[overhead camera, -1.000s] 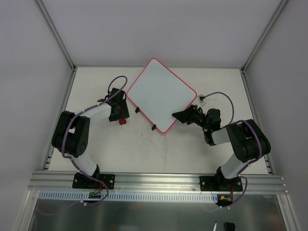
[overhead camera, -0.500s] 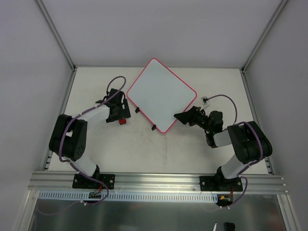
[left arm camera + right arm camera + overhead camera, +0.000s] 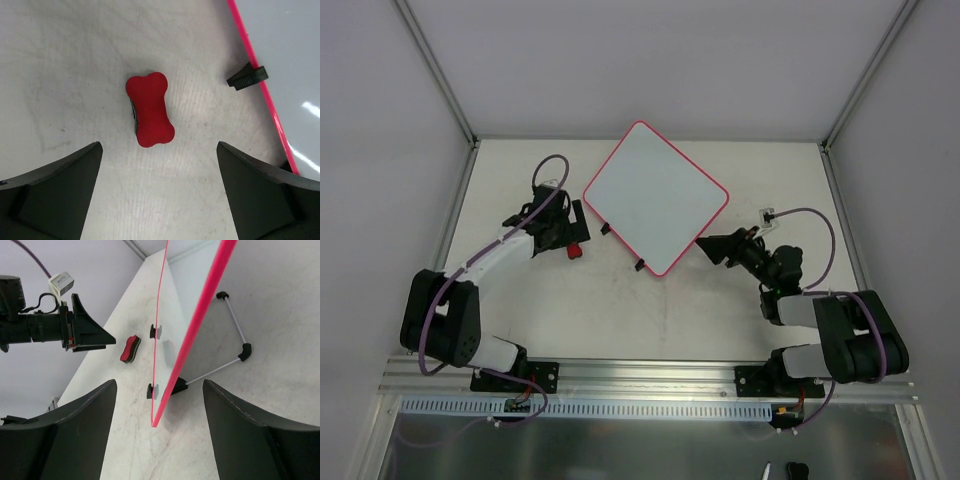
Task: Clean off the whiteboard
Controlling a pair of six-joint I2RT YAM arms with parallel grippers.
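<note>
The whiteboard (image 3: 656,196), white with a pink rim, sits at the back middle of the table, turned like a diamond. In the right wrist view the whiteboard (image 3: 202,315) shows edge-on, propped up. Its near corner hangs between the fingers of my right gripper (image 3: 159,385), which is open and touches nothing. From above, the right gripper (image 3: 708,246) is just off the board's lower right edge. The small red eraser (image 3: 150,109) lies on the table ahead of my open left gripper (image 3: 159,146). From above, the left gripper (image 3: 570,232) hovers over the eraser (image 3: 576,250), left of the board.
Two black clips (image 3: 606,228) (image 3: 640,265) sit on the board's lower left edge. A wire stand (image 3: 235,325) props the board from behind. Metal posts and pale walls close in the table, and an aluminium rail (image 3: 650,375) runs along the near edge.
Both grippers have opened wide. The left arm drew back, leaving the eraser on the table. The right arm pulled back to the right, away from the board's edge.
</note>
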